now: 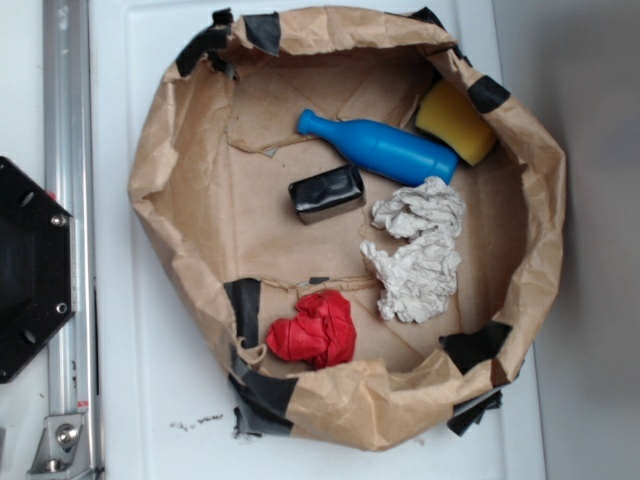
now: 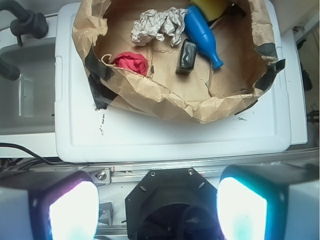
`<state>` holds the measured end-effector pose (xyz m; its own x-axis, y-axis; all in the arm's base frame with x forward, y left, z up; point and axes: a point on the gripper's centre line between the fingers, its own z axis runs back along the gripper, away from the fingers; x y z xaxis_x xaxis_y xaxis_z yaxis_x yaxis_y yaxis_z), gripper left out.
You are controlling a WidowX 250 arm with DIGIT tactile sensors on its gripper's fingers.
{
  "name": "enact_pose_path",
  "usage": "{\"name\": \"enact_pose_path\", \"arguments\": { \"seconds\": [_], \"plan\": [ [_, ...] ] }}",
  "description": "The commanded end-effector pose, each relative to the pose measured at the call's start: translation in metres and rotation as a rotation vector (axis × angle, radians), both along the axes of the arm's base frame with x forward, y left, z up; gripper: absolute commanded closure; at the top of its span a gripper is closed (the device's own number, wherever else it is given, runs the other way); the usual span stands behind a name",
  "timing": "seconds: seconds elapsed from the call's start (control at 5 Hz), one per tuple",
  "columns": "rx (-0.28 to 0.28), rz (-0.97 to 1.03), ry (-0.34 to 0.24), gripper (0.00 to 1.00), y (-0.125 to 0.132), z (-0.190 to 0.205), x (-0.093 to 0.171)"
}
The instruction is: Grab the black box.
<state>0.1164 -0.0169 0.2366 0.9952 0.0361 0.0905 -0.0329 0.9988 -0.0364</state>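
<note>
The black box (image 1: 326, 192) is a small glossy black block with a paler side. It lies on the floor of a brown paper basin (image 1: 180, 190), just below a blue bottle (image 1: 385, 148). In the wrist view the black box (image 2: 187, 56) lies left of the blue bottle (image 2: 202, 34). My gripper (image 2: 158, 210) is open and empty, its two bright pads wide apart at the bottom of the wrist view. It hangs over the robot's base, far from the basin. The gripper does not show in the exterior view.
In the basin lie a yellow sponge (image 1: 456, 122), a crumpled white paper (image 1: 417, 250) and a red crumpled ball (image 1: 314, 330). Black tape patches (image 1: 243, 305) dot the basin's rim. The large black hexagonal plate (image 1: 30, 268) and a metal rail (image 1: 68, 200) stand at the left.
</note>
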Motion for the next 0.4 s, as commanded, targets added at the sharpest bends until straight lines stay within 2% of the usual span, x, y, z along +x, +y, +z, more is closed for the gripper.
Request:
{"name": "enact_pose_path", "arguments": {
  "seconds": [0.0, 0.2],
  "plan": [
    [0.000, 0.000, 0.000, 0.00, 0.000, 0.000, 0.000],
    [-0.034, 0.031, 0.023, 0.00, 0.015, -0.032, 0.050]
  ]
}}
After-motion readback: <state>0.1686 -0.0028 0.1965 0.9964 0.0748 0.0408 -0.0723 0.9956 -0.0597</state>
